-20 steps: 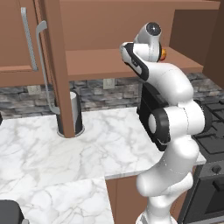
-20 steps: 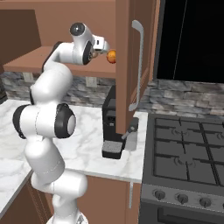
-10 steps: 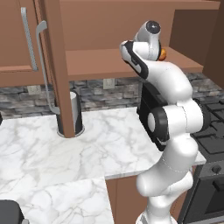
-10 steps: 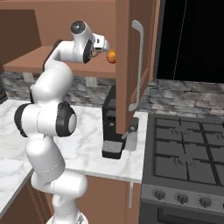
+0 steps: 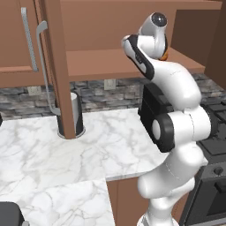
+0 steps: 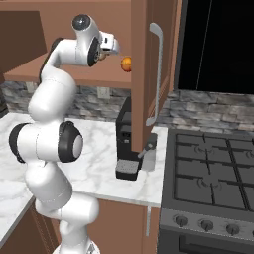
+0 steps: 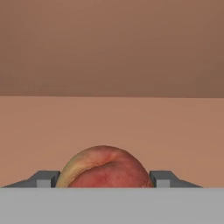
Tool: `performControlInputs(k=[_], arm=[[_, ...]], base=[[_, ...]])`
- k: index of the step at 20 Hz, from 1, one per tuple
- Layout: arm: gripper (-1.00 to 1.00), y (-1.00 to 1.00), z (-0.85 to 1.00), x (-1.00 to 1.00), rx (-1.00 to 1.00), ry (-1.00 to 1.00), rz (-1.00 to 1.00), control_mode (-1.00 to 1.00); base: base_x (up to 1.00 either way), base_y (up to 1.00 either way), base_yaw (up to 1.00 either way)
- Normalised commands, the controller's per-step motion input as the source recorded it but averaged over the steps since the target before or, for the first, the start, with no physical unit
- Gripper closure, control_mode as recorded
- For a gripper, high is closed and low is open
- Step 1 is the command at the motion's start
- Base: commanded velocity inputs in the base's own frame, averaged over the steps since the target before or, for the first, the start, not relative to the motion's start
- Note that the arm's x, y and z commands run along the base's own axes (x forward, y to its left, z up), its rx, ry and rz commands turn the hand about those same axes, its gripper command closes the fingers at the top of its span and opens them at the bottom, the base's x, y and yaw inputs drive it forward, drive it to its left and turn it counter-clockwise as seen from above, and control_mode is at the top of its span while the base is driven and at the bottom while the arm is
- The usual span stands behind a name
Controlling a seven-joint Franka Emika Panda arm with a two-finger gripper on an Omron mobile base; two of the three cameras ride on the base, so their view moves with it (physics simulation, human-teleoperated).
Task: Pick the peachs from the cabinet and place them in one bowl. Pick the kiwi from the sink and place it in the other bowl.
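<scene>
End effector point(image 6: 115, 47) up inside the cabinet point(image 5: 119, 26), closed on a peach point(image 7: 104, 168) just above the shelf point(image 7: 112, 131); fingers point(image 7: 43, 178) flank the fruit, its lower half cut off. Second peach point(image 6: 126, 63) just beside, partly hidden by the door point(image 6: 146, 74). In the left base view the wrist hides the grip.

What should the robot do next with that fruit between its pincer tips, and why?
Probably lift slightly and draw back out of the cabinet. In the hand view the pincer sits closed on one peach, a fingertip at each side, so the grasp looks done; a second peach waits on the shelf.
</scene>
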Motion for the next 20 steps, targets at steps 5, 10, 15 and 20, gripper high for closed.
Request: performControlInputs(k=[5,10,15,20], arm=[[1.00,0.21,0.28,-0.82,0.00,0.02,0.07,-1.00],[1.00,0.07,-0.01,-1.00,0.00,0.00,0.11,-1.00],[1.00,0.00,-0.21,-1.00,-0.02,0.00,0.13,-1.00],[1.00,0.00,-0.28,-1.00,-0.05,0.00,0.14,-1.00]], base=[[0.00,0.00,0.00],[0.00,0.00,0.00],[0.00,0.00,0.00],[0.00,0.00,0.00]])
